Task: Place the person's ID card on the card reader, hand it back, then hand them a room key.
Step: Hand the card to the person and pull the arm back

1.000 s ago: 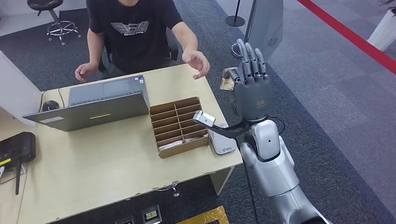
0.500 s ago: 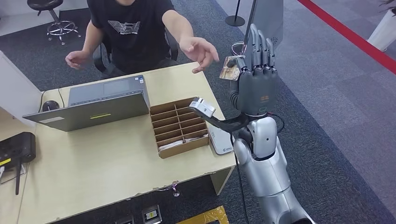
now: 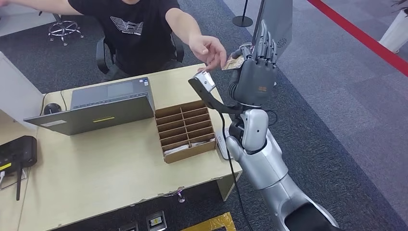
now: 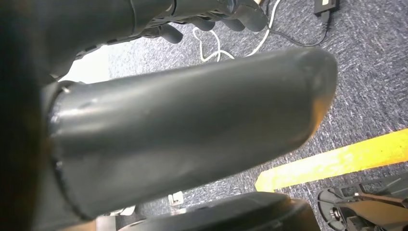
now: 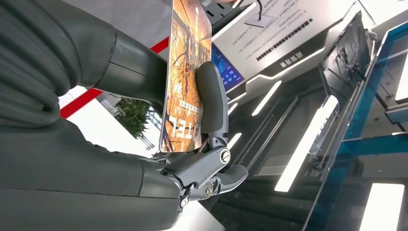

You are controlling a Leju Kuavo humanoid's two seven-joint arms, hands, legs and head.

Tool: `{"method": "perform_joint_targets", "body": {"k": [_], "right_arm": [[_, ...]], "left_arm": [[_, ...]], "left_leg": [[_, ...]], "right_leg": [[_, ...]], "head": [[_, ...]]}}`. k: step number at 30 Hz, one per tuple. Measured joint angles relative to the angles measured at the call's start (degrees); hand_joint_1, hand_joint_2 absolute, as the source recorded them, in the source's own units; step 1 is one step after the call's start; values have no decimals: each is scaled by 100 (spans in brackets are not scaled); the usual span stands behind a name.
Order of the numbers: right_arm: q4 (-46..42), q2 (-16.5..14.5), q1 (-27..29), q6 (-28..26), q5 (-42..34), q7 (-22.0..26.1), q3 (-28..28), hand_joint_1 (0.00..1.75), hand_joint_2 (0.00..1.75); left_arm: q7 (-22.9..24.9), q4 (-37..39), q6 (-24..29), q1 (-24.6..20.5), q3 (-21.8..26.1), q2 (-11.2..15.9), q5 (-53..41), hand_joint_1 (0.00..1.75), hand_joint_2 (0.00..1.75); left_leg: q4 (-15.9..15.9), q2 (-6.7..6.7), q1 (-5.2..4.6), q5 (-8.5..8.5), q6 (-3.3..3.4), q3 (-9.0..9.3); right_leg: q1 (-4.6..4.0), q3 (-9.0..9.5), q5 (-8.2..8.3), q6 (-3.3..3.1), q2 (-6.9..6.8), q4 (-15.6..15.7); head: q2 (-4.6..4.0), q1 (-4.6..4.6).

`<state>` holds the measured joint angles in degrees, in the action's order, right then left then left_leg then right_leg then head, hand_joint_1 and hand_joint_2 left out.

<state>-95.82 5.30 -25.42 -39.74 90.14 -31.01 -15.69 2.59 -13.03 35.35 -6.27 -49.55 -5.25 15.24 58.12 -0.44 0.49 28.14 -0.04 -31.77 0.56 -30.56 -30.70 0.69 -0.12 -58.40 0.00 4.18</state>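
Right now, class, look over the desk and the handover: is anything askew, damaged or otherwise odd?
Nothing looks spilled, but the desk's front edge is chipped. The right robot hand holds the card up at the person's hand. The cardboard divider tray sits skewed to the desk edge, and the card reader lies at the desk's corner, partly hidden by the arm.

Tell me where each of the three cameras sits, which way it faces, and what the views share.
Head view: high on the robot, facing forward and down at the desk, the person and the raised right hand holding a card.
Left wrist view: behind the left hand, facing the carpet and a yellow stripe; thick grey thumb close up.
Right wrist view: behind the right hand, facing up at a lit wall; thumb and fingers pinch the card.
Shared: head and right wrist views both show the card in the right hand.
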Motion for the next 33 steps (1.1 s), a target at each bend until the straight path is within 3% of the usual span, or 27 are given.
{"method": "perform_joint_targets", "body": {"k": [8, 15, 16, 19, 20, 33], "right_arm": [[340, 426, -360, 0, -1, -808, -918, 175, 175], [658, 553, -539, 0, -1, -694, -1478, 171, 175], [717, 554, -563, 0, -1, -696, -1535, 147, 175], [806, 562, -582, 0, -4, -826, -1703, 20, 175], [819, 567, -579, 0, -5, -852, -1744, 0, 175], [980, 679, -570, -2, -4, -884, -1984, 0, 175]], "left_arm": [[37, 0, -48, -44, -78, -10, -25, 0, 0], [67, -2, -56, -56, -162, -9, -31, 0, 0], [67, -3, -56, -57, -178, -9, -30, 0, 0], [71, -3, -67, -63, -210, -9, -23, 0, 0], [75, -2, -77, -63, -212, -9, -23, 0, 0], [143, -2, -123, -83, -288, -8, -25, 0, 0]], "left_leg": [[0, -3, 1, 0, 0, -1], [0, -3, 1, 0, 0, -2], [0, -3, 1, 0, 0, -1], [0, -4, 1, -1, 1, -1], [0, -4, 0, -1, 1, -2], [1, -2, 0, -1, 1, -2]], "right_leg": [[-1, -2, 0, 0, -3, 0], [-1, -2, 0, 0, -4, 0], [-1, -3, 0, 0, -4, 0], [0, -4, 0, 0, -4, 0], [0, -5, 0, 0, -4, 0], [0, -9, 0, 0, 0, 0]], "head": [[0, -1], [0, -1], [0, -1], [0, 0], [0, 0], [0, -1]]}}
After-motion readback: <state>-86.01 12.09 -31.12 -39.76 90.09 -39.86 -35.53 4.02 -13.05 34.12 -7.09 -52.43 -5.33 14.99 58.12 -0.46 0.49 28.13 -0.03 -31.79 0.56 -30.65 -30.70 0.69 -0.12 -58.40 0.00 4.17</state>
